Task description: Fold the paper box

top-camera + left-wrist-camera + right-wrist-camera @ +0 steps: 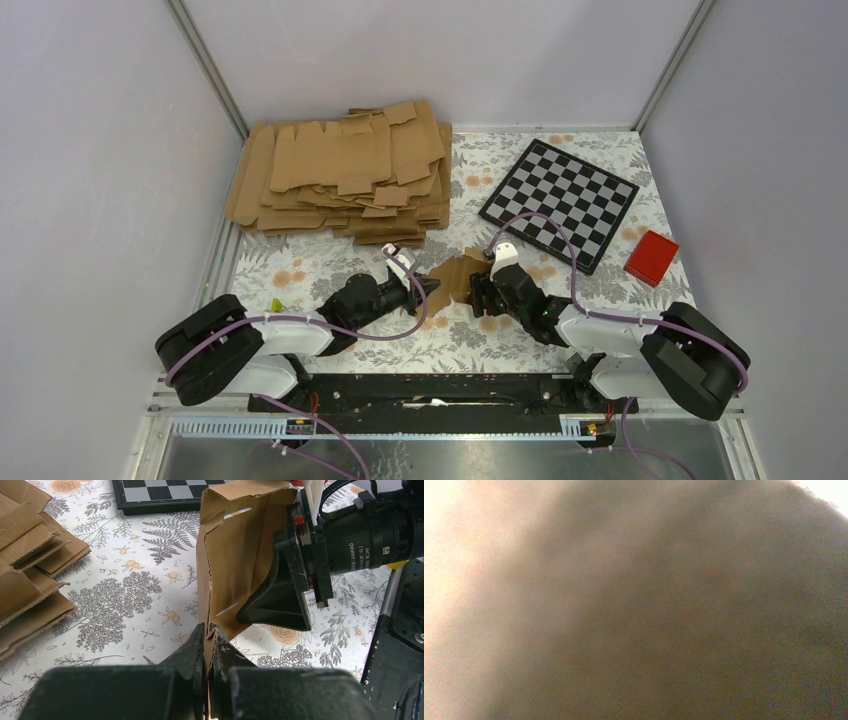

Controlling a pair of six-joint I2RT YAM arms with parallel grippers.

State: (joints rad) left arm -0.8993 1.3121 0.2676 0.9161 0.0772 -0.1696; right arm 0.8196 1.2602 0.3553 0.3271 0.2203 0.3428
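Observation:
The paper box (455, 272) is a small brown cardboard piece, partly folded and standing on edge between the two arms on the floral table. In the left wrist view the paper box (235, 555) rises upright, with a slit and a bent top flap. My left gripper (210, 632) is shut on its lower edge, and from above the left gripper (428, 287) meets the box from the left. My right gripper (480, 290) is at the box's right side. One of its black fingers (272, 602) lies against the inner face. A brown blur fills the right wrist view and hides those jaws.
A big pile of flat cardboard blanks (345, 175) covers the back left and also shows in the left wrist view (25, 580). A checkerboard (558, 200) lies at the back right, with a red block (651, 258) beside it.

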